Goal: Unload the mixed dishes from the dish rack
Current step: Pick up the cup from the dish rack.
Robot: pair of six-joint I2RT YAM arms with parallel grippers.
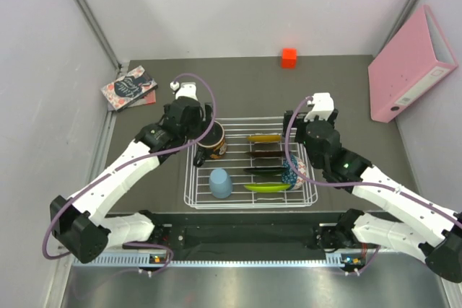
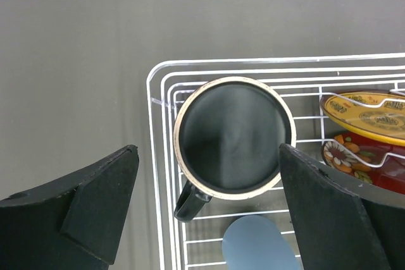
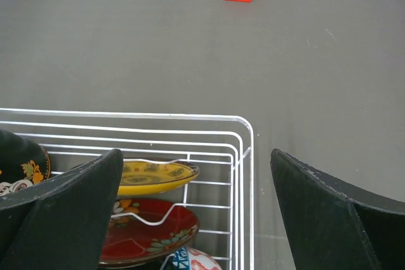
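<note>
Both gape empty: the left hand (image 2: pixel 207 156) hangs tilted over the mug (image 2: pixel 231 137) in the far-left corner of the rack (image 2: pixel 166 156), a finger each side, the right hand (image 3: pixel 196 162) well apart.

mug (image 1: pixel 213 141) left of plates (image 1: pixel 264 154) in rack (image 1: pixel 201 194)

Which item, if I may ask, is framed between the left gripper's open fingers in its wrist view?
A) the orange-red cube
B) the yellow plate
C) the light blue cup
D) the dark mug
D: the dark mug stands upright in a corner of the dish rack, centred under the open left gripper, while the light blue cup and yellow plate lie off to the edges.
</note>
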